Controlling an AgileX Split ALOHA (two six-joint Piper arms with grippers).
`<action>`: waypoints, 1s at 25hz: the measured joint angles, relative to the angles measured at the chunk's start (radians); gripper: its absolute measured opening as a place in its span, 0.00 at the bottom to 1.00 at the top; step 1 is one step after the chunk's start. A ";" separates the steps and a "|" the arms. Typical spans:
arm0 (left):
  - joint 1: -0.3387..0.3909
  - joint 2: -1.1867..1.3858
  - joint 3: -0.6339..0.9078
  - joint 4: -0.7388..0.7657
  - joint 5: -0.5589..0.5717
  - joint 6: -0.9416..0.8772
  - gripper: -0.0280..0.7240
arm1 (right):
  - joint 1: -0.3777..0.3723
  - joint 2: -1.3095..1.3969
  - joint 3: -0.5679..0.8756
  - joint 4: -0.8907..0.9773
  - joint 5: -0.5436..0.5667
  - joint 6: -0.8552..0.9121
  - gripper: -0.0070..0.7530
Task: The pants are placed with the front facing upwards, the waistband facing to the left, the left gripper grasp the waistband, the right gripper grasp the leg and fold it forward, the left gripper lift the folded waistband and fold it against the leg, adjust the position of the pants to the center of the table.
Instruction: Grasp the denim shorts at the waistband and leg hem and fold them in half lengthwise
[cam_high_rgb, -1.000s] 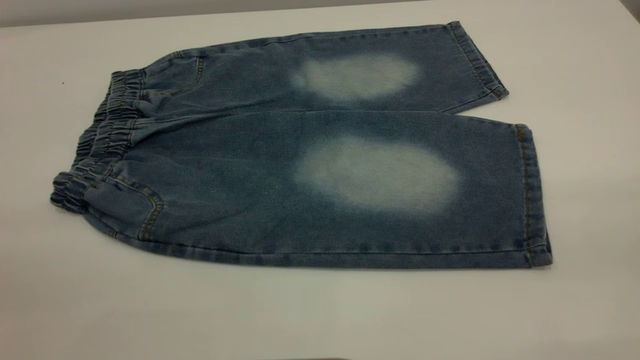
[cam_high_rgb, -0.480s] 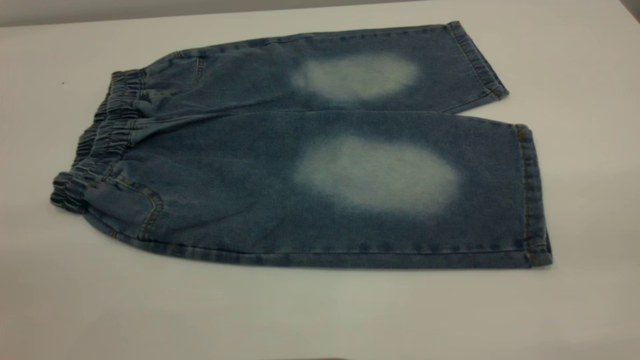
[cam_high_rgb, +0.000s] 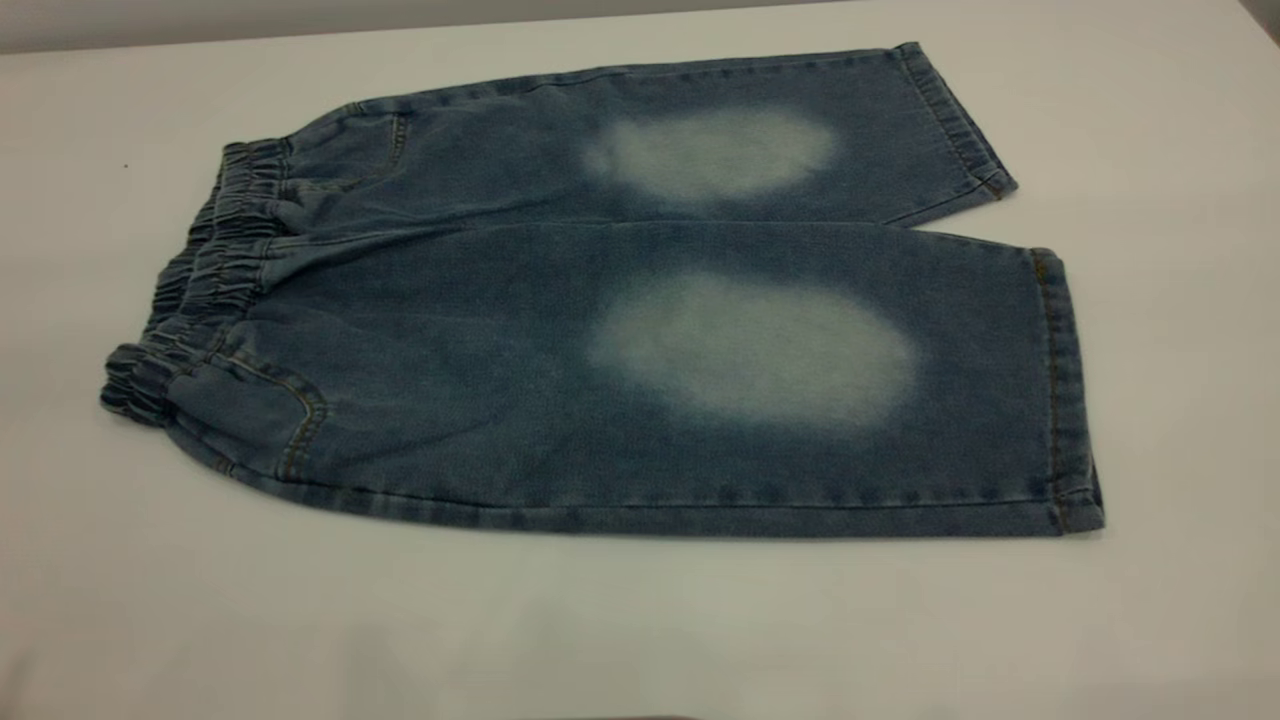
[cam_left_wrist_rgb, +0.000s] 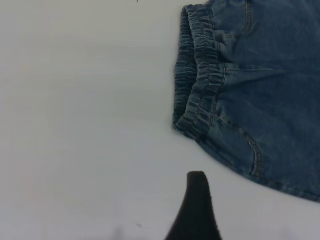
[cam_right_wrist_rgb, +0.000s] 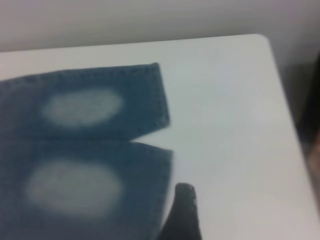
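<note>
The pants (cam_high_rgb: 620, 300) lie flat on the table (cam_high_rgb: 640, 620), front up, with a pale oval on each leg. The waistband (cam_high_rgb: 205, 275) is at the left and the leg hems (cam_high_rgb: 1065, 390) are at the right. Neither gripper shows in the exterior view. In the left wrist view, one black finger (cam_left_wrist_rgb: 197, 205) of the left gripper (cam_left_wrist_rgb: 248, 215) hovers over bare table just off the near end of the waistband (cam_left_wrist_rgb: 197, 95). In the right wrist view, one finger (cam_right_wrist_rgb: 182, 212) of the right gripper (cam_right_wrist_rgb: 225, 215) sits beside the near leg's hem (cam_right_wrist_rgb: 162, 190). Both are open and hold nothing.
The table's far edge (cam_high_rgb: 400, 28) runs close behind the pants. Its right corner (cam_right_wrist_rgb: 262, 40) shows in the right wrist view, with a dark gap beyond it. Bare tabletop surrounds the pants, widest in front.
</note>
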 joint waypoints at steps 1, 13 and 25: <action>0.000 0.059 -0.015 -0.002 -0.018 0.001 0.77 | 0.000 0.046 -0.005 0.024 -0.022 -0.001 0.75; 0.000 0.666 -0.123 -0.050 -0.203 -0.060 0.77 | 0.000 0.461 -0.006 0.356 -0.147 -0.219 0.75; 0.100 1.079 -0.352 -0.048 -0.189 -0.073 0.77 | 0.000 0.496 -0.006 0.398 -0.143 -0.275 0.75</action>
